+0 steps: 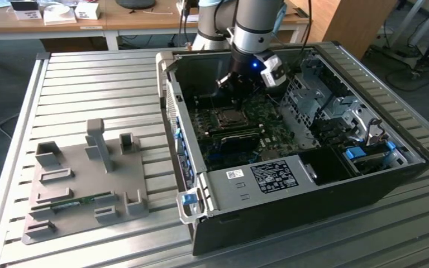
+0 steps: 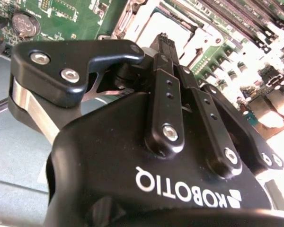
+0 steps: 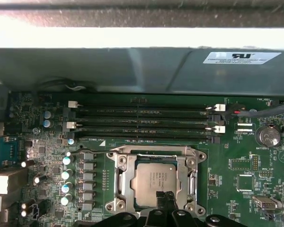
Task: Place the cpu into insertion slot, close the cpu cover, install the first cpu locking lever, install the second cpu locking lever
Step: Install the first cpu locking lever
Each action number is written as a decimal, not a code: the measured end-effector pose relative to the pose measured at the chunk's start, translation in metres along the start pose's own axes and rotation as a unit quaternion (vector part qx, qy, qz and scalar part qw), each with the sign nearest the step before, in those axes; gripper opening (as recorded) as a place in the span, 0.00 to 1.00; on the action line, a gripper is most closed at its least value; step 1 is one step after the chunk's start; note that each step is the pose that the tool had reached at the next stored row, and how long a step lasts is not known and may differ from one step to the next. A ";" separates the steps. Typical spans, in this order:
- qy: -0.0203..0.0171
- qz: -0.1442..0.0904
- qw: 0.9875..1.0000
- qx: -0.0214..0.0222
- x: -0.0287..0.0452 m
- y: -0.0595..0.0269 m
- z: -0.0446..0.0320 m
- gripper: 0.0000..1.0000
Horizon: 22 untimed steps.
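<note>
Pincer, shut and seemingly empty, hovered just over the chip seated in its socket inside the computer case; placing looked done, and fastening it down would need a gentle, well-aimed push.

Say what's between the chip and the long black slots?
In the first wrist view, the silvery metal frame around the cpu, then green board.

Arm: silver-grey tube segments, pale blue joint cap, black cable alongside. White wrist housing with a blue light. The gripper is matte black, with jointed finger links, silver socket-head screws, a bare steel bar and white lettering.
</note>
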State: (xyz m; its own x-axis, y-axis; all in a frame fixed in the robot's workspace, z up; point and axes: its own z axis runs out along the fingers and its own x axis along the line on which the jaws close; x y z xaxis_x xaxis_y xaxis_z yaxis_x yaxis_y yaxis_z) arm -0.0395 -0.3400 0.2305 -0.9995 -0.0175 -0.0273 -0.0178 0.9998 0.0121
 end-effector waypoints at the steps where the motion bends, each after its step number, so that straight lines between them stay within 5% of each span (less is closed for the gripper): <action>1: 0.000 0.000 1.000 0.000 0.0000 0.0000 -0.0014 0.11; 10: 0.000 0.000 1.000 0.000 -0.0004 0.0001 -0.0137 0.11; 22: 0.000 0.000 1.000 0.000 0.0017 0.0002 -0.0150 0.11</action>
State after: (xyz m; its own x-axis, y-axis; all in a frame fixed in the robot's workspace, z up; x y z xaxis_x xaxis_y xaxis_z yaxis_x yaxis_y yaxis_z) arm -0.0416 -0.3400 0.2455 -0.9995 -0.0175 -0.0272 -0.0178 0.9998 0.0122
